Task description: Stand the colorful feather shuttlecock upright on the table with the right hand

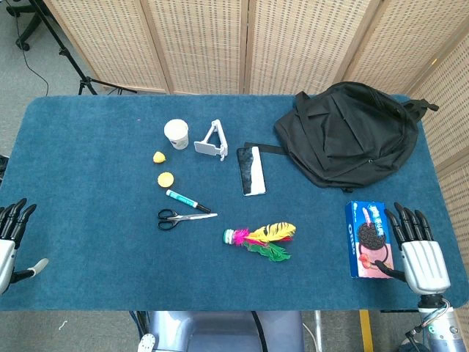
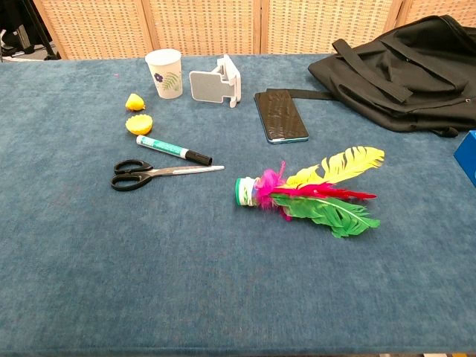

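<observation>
Shuttlecock (image 2: 309, 192), soft fanned feathers on a round disc base, lies flat; right hand (image 1: 419, 253) spread, empty.

Bright, even light, soft shadows, sharp focus; edges perhaps slightly distorted.

- Looks like a robot lab or a staged test setup, not somebody's home.
- The table (image 1: 88, 220) is covered in blue carpet-like fabric, with unrelated props spread out on it.
- Woven folding screens (image 1: 220, 44) wall off the space behind it.
- A black tripod stand (image 1: 73, 59) with a cable sits on grey office carpet (image 1: 22, 81).
- A chair base (image 1: 26, 26) shows in the corner.
</observation>
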`<action>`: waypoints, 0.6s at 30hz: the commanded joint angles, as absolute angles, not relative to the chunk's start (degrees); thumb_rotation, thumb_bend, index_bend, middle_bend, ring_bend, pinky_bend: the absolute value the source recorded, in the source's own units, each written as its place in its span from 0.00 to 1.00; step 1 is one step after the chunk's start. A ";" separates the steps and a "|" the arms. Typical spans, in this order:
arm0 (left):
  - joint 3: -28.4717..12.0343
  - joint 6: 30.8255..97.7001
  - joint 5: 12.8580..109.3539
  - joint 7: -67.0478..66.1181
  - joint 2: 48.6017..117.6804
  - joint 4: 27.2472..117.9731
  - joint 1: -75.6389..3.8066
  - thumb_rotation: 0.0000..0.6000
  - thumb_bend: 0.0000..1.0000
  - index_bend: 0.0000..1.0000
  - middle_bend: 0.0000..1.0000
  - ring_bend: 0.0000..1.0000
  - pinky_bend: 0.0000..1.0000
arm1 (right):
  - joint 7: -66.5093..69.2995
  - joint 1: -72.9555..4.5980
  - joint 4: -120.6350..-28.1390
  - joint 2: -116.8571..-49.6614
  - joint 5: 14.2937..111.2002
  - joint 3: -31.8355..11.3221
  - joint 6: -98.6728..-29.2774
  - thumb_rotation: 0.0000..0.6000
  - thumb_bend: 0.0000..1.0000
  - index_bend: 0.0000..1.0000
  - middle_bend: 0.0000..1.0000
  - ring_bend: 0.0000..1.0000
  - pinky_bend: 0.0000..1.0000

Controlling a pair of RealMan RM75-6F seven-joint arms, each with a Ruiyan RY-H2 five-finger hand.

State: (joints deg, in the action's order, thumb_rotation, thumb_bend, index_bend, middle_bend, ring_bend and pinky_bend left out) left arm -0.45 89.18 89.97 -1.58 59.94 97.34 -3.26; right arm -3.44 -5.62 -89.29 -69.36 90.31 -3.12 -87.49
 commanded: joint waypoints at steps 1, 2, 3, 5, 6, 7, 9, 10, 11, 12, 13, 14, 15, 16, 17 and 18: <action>-0.41 89.15 90.01 -1.60 59.85 97.47 -3.20 1.00 0.00 0.00 0.00 0.00 0.00 | -3.26 -5.54 -89.28 -69.26 90.40 -3.08 -87.62 1.00 0.00 0.00 0.00 0.00 0.00; -0.40 89.16 90.05 -1.64 59.84 97.50 -3.18 1.00 0.00 0.00 0.00 0.00 0.00 | -3.12 -5.52 -89.31 -69.19 90.44 -3.07 -87.67 1.00 0.00 0.00 0.00 0.00 0.00; -0.38 89.15 90.09 -1.66 59.84 97.52 -3.17 1.00 0.00 0.00 0.00 0.00 0.00 | -3.01 -5.50 -89.33 -69.15 90.45 -3.06 -87.68 1.00 0.00 0.00 0.00 0.00 0.00; -0.33 89.11 90.22 -1.68 59.83 97.58 -3.15 1.00 0.00 0.00 0.00 0.00 0.00 | -2.41 -5.51 -89.43 -68.96 90.51 -3.03 -87.63 1.00 0.00 0.00 0.00 0.00 0.00; -0.29 89.10 90.38 -1.65 59.81 97.61 -3.15 1.00 0.00 0.00 0.00 0.00 0.00 | -1.46 -5.72 -89.72 -68.83 90.50 -3.00 -87.20 1.00 0.00 0.00 0.00 0.00 0.00; -0.30 89.14 90.43 -1.63 59.83 97.61 -3.13 1.00 0.00 0.00 0.00 0.00 0.00 | -0.59 -6.02 -90.01 -68.71 90.48 -3.05 -86.70 1.00 0.00 0.00 0.00 0.00 0.00; -0.42 89.18 90.28 -1.95 60.03 97.54 -3.10 1.00 0.00 0.00 0.00 0.00 0.00 | 1.60 -7.55 -90.48 -68.58 90.78 -3.32 -84.64 1.00 0.00 0.00 0.00 0.00 0.00; -0.45 89.09 90.17 -2.08 60.09 97.58 -3.12 1.00 0.00 0.00 0.00 0.00 0.00 | 2.56 -8.48 -90.81 -68.37 90.97 -3.40 -83.29 1.00 0.00 0.01 0.00 0.00 0.00; -0.49 89.01 90.07 -2.18 60.12 97.67 -3.14 1.00 0.00 0.00 0.00 0.00 0.00 | 3.60 -9.44 -91.23 -68.03 91.10 -3.55 -81.93 1.00 0.00 0.03 0.00 0.00 0.00; -0.54 88.93 89.99 -2.25 60.13 97.79 -3.17 1.00 0.00 0.00 0.00 0.00 0.00 | 4.67 -10.61 -91.68 -67.79 91.38 -3.89 -80.62 1.00 0.00 0.05 0.00 0.00 0.00; -0.59 88.91 89.94 -2.30 60.12 97.86 -3.19 1.00 0.00 0.00 0.00 0.00 0.00 | 5.16 -11.43 -91.84 -67.69 91.59 -4.20 -79.82 1.00 0.00 0.07 0.00 0.00 0.00; -0.65 88.93 89.88 -2.31 60.11 97.94 -3.18 1.00 0.00 0.00 0.00 0.00 0.00 | 5.49 -12.27 -91.97 -67.62 91.79 -4.51 -79.01 1.00 0.00 0.09 0.00 0.00 0.00; -0.74 89.00 89.77 -2.31 60.11 98.04 -3.16 1.00 0.00 0.00 0.00 0.00 0.00 | 5.76 -13.52 -92.23 -67.51 92.01 -4.95 -77.70 1.00 0.01 0.11 0.00 0.00 0.00; -0.83 89.07 89.65 -2.32 60.12 98.14 -3.13 1.00 0.00 0.00 0.00 0.00 0.00 | 5.88 -14.75 -92.60 -67.41 92.10 -5.36 -76.31 1.00 0.02 0.12 0.00 0.00 0.00; -0.93 89.16 89.53 -2.35 60.11 98.19 -3.09 1.00 0.00 0.00 0.00 0.00 0.00 | 5.95 -16.00 -93.04 -67.38 92.16 -5.75 -74.86 1.00 0.04 0.14 0.00 0.00 0.00; -1.10 89.18 89.21 -2.31 60.11 98.18 -3.07 1.00 0.00 0.00 0.00 0.00 0.00 | 5.52 -18.21 -93.65 -67.78 93.30 -6.26 -72.81 1.00 0.07 0.16 0.00 0.00 0.00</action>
State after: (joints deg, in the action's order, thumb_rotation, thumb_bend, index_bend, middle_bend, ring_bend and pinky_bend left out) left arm -0.97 89.16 89.46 -2.34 60.11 98.19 -3.10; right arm 5.38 -14.91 -92.36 -67.70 91.82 -5.05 -76.07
